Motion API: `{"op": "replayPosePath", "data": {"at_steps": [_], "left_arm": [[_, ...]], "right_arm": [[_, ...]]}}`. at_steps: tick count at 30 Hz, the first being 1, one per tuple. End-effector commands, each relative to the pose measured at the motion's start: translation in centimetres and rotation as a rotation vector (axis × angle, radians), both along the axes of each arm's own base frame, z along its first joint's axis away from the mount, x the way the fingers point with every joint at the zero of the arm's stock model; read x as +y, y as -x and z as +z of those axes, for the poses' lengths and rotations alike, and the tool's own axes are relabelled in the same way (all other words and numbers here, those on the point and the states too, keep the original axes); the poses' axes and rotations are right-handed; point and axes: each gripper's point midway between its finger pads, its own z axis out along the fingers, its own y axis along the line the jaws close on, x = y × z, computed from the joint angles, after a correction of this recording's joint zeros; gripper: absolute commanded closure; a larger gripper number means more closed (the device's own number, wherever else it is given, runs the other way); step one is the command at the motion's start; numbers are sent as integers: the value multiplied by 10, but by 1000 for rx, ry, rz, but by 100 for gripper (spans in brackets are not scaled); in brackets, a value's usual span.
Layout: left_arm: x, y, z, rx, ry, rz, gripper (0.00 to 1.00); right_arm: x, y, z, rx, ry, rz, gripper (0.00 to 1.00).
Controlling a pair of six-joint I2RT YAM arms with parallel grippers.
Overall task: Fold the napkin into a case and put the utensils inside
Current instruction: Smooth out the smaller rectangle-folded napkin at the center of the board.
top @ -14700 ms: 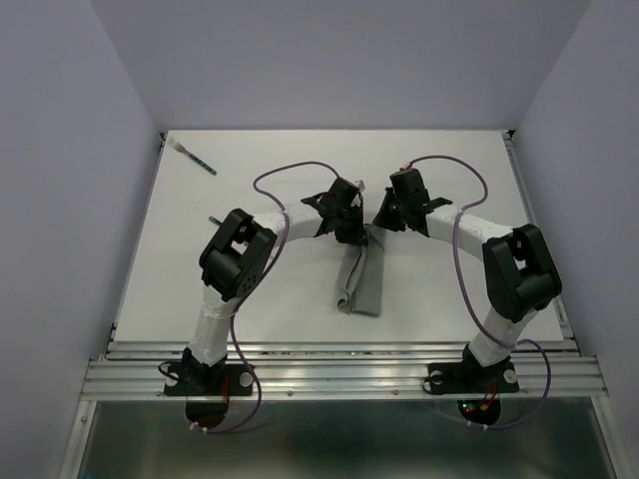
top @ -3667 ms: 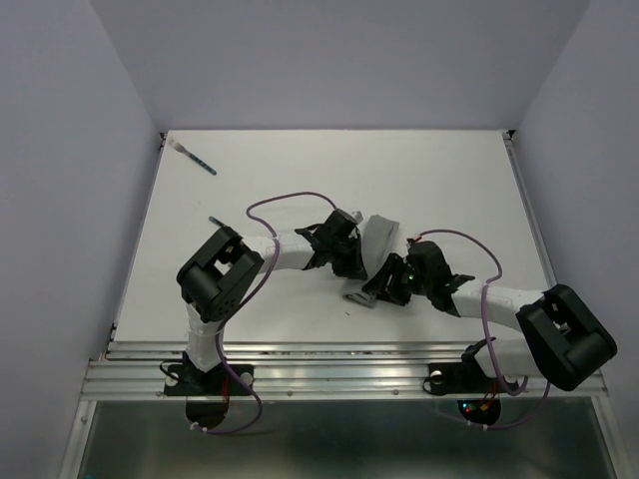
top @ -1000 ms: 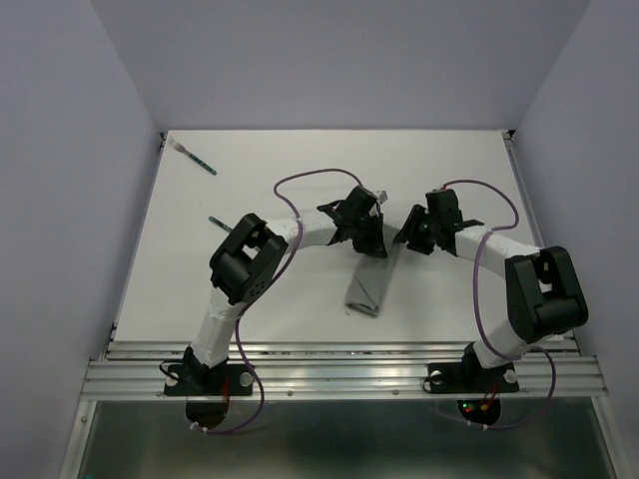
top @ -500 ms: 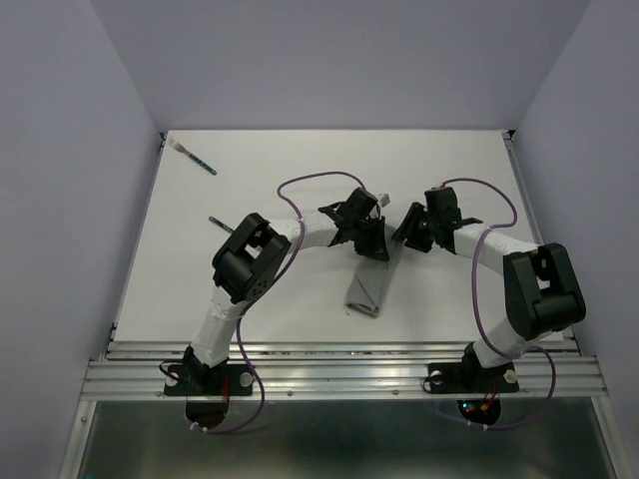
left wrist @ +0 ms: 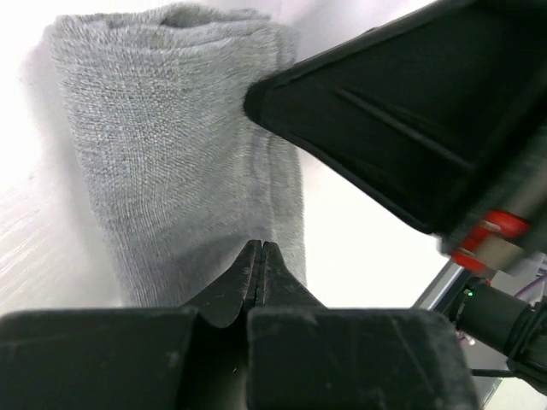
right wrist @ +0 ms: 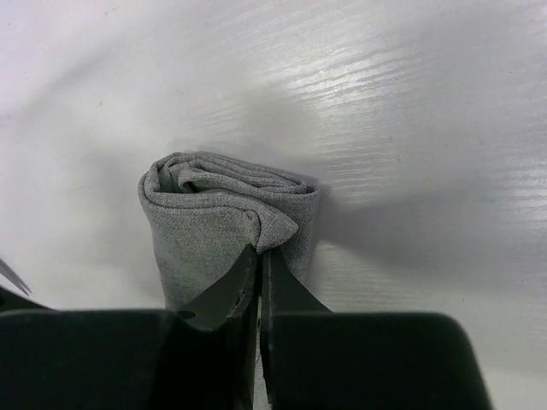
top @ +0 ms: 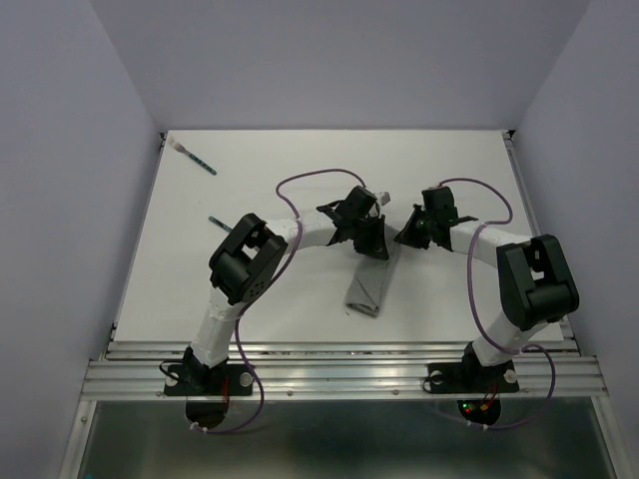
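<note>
The napkin [top: 369, 287] lies mid-table as a narrow folded grey strip, running from the grippers toward the near edge. My left gripper [top: 371, 239] is at its far end, and in the left wrist view it is shut [left wrist: 259, 248] on a seam of the napkin [left wrist: 162, 145]. From the right, my right gripper [top: 401, 238] meets the same end. Its jaws are shut [right wrist: 260, 253] right at a pointed corner of the rolled napkin [right wrist: 214, 222]. One teal-handled utensil [top: 197, 160] lies at the far left corner. A second utensil [top: 218, 221] peeks out beside the left arm.
The right gripper's black body [left wrist: 410, 111] hangs close over the cloth in the left wrist view. White table [top: 300, 299] ends at a metal rail [top: 339, 371] near the arm bases. Purple cables loop above both forearms.
The right gripper has edged right at the napkin's far end and its jaws have closed. The left gripper has moved right and the napkin has shifted.
</note>
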Motion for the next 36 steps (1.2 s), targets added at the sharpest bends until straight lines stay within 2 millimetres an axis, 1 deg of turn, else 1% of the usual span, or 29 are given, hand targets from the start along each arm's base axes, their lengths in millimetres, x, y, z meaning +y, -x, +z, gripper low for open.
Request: {"op": "replayPosePath", "data": {"at_steps": [1,4,5,6,7,8,9,10,11,13,17,24,25,26,28,29,31,32,33,35,36], "left_arm": [[12,-21,68,-123,82,30,100],[26,-43,78,-147,90,92,100],[29,-49,79,-152,89,109,100],[33,-57,74,-147,83,130,100],[33,-61,72,-144,79,136,100],[32,-66,74,-150,81,143,100],[31,-68,66,-140,70,143,100],[31,-71,64,-138,66,146,100],[28,-74,66,-140,71,146,100],[24,-75,58,-124,67,144,100],[16,-79,60,-123,84,134,100],[7,-82,56,-113,98,122,100],[5,-81,52,-105,97,118,100],[3,-84,54,-110,103,117,100],[0,-84,45,-96,96,113,100],[-4,-90,33,-86,83,120,100],[-6,-92,30,-84,83,123,100],[-6,-92,20,-70,71,124,100],[-7,-93,18,-68,67,126,100],[-7,-92,4,-49,47,126,100],[-6,-93,0,-48,39,133,100]], "right_arm": [[1,-11,4,-47,2,9,99],[3,-10,3,-50,-6,17,99],[3,-9,2,-49,-6,19,99],[3,-9,2,-49,-9,20,99],[4,-9,2,-49,-10,21,99],[4,-8,1,-47,-13,22,99],[4,-9,2,-49,-15,23,99],[5,-9,3,-51,-14,24,99],[5,-8,1,-46,-15,24,99],[5,-9,2,-47,-18,26,99],[7,-10,1,-45,-21,31,99],[8,-10,-1,-36,-26,37,99],[8,-10,-1,-38,-27,37,99],[8,-10,-2,-36,-26,37,99],[9,-9,-3,-33,-28,39,99],[8,-8,-3,-31,-28,41,99],[8,-8,-4,-30,-27,42,99],[8,-7,-4,-29,-26,42,99],[8,-7,-4,-30,-27,42,99],[8,-6,-3,-31,-26,43,99],[8,-6,-2,-34,-26,43,99]]}}
